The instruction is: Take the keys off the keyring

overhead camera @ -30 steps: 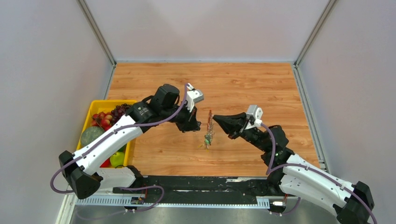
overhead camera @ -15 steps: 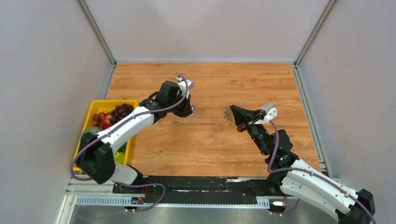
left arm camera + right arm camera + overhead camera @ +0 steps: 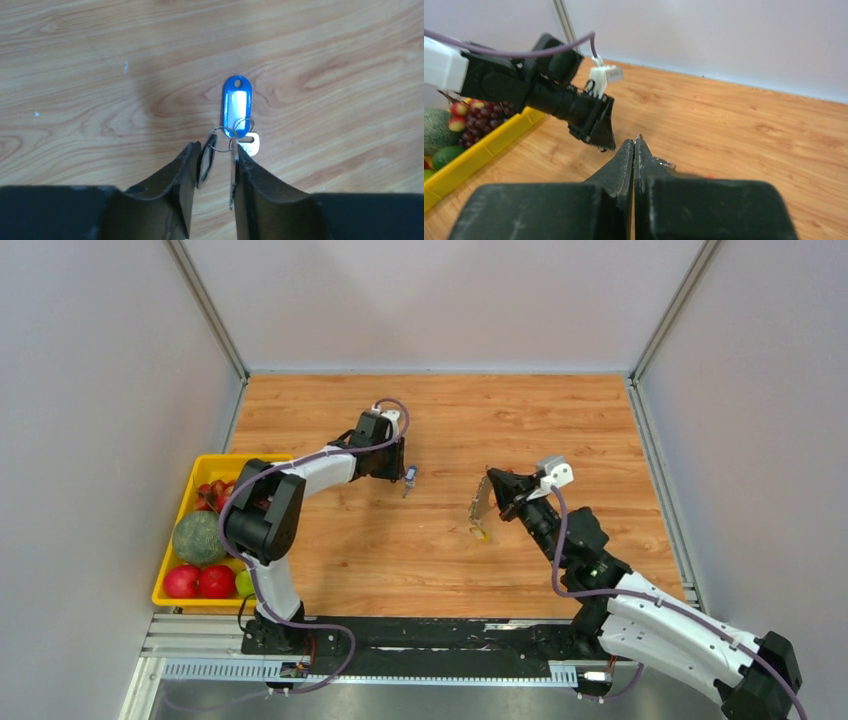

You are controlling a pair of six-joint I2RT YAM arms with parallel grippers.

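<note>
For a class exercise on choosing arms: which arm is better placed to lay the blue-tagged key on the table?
Left. The left gripper pinches the blue-tagged key low over the table; the right gripper is shut on the keyring, off to the side.

blue tag (image 3: 238, 106) with a white label, pale silvery key (image 3: 248, 145) behind it, greyish keyring (image 3: 482, 502), left hand (image 3: 218, 155) and right hand (image 3: 634, 145) both black, table (image 3: 560, 420) warm orange woodgrain, yellow bin (image 3: 225, 460), red fruit (image 3: 200, 581)
</note>
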